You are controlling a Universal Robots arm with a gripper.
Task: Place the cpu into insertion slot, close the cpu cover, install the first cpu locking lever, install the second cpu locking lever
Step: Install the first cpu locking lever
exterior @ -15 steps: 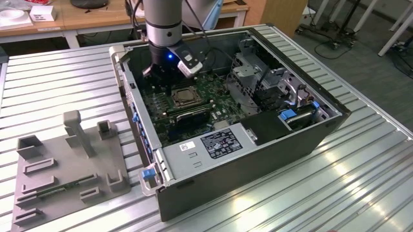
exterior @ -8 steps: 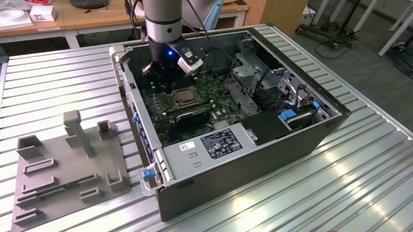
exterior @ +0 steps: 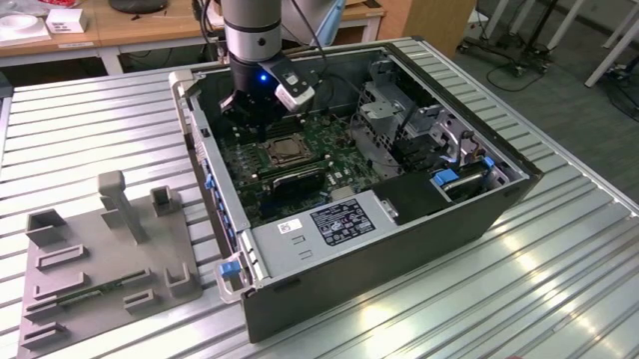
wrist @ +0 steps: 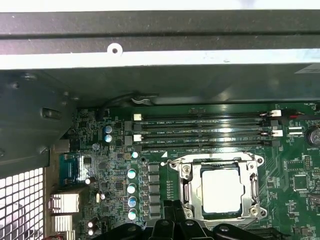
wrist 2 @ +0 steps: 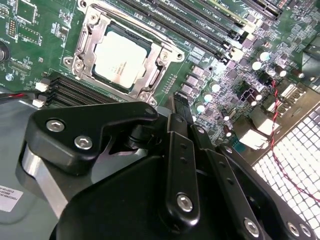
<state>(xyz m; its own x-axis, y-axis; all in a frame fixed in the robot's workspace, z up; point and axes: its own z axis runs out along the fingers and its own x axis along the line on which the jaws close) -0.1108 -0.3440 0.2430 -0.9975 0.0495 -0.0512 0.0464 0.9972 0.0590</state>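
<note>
The cpu lies flat in the socket on the green motherboard, its silvery-tan top showing through the window of the cpu cover. The cover lies down over it, its silver frame around the chip. The chip and cover frame also show in the first wrist view, and the socket in the exterior view. My gripper hangs inside the case just beyond the socket, a little above the board. Its black fingers sit close together with nothing between them; the gripper points at the board beside the socket.
The open computer case lies on a slatted metal table. Memory slots run beside the socket. A drive cage and a power supply flank the board. A grey fixture plate with upright holders lies at the exterior view's left.
</note>
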